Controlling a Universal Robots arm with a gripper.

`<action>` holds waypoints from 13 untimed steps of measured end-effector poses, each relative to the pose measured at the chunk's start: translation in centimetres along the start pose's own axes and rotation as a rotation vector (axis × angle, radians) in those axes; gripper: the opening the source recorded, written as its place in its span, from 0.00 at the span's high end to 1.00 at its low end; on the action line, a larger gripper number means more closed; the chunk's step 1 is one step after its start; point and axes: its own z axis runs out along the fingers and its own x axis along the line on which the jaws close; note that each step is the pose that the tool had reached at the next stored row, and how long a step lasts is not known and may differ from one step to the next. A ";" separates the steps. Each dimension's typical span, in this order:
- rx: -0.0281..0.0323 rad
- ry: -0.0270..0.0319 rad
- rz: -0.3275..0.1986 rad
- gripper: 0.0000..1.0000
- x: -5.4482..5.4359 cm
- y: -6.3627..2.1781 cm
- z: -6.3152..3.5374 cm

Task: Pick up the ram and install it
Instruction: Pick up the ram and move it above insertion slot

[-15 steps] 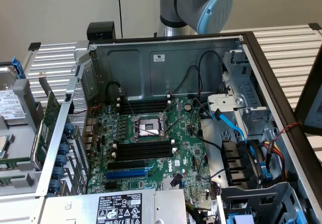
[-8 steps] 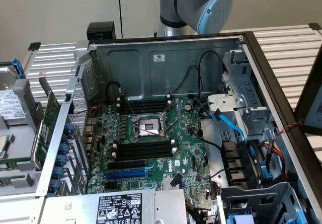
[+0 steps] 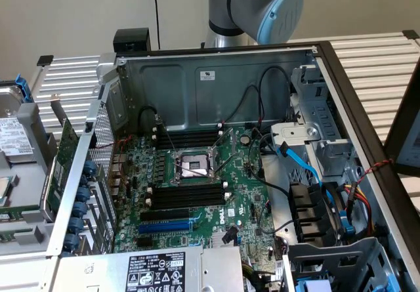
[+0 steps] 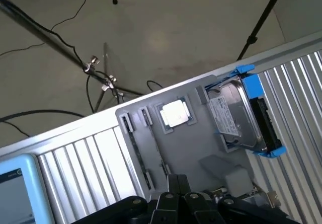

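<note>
Reaching for the pick-up is the step in hand, as I judge it: the claw (image 4: 177, 188) hovers over the grey tray (image 4: 201, 151) that lies on the ribbed counter (image 4: 75, 168), and it holds nothing that I can make out. Whether the claw is apart or together I cannot tell. The ram (image 4: 154, 144) is, by my reading, the thin dark strip standing on edge in a groove of that tray, one end just beside the claw. A second strip (image 4: 135, 149) sits in the groove next to it, the two parallel and apart. Both are seen edge-on, so label and chips are hidden and I cannot say which way the flat faces point. The ram's long axis runs along the tray, roughly parallel with the long side of the hard drive (image 4: 236, 116) in its blue bracket and with the counter's ribs. A processor (image 4: 175, 114) lies flat in the tray between the strips and the drive. The tray stands to the exterior view's left of the open computer case (image 3: 216, 75), well apart from the black memory slots (image 3: 187, 195) on the motherboard, which look unfilled. A grasp from here calls for a descent square over the strip's thin edge, the claw lined up with its flat sides, and a hold near the middle so that it lifts level out of the groove
</note>
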 end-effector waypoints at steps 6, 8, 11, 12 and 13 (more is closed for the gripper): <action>-0.0068 0.0111 -0.108 0.90 0.0 -0.01 0.00; -0.0080 0.0181 -0.145 0.90 0.0 0.00 0.00; -0.0069 0.0367 -0.192 0.90 0.0 0.00 0.01; -0.0053 0.0436 -0.205 0.90 0.0 0.00 0.02; -0.0023 0.0490 -0.217 0.90 0.0 0.00 0.03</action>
